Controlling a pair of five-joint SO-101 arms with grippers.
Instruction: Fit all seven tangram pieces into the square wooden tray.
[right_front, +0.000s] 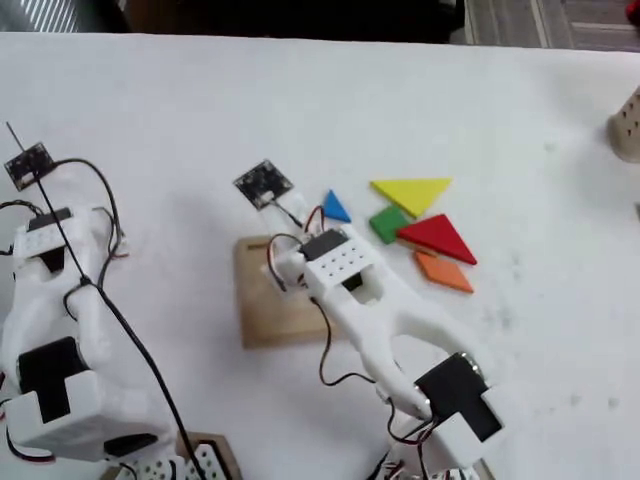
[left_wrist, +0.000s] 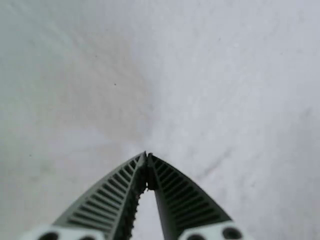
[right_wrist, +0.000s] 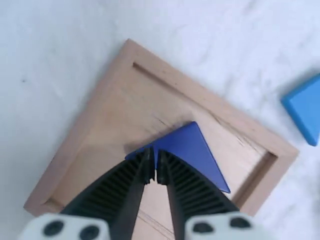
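I'm working in a robotics lab: white tabletop (right_front: 180, 110), printed arms (right_front: 390, 320), loose wires (right_front: 130, 330), bare circuit boards (right_front: 263, 183).

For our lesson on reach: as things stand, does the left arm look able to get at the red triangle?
Probably not: the left arm sits folded well away, and the right arm, over the wooden tray, lies between it and the red triangle.

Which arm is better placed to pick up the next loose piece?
Probably right: the right gripper is over the tray, beside the loose pieces; the left gripper is over bare table.
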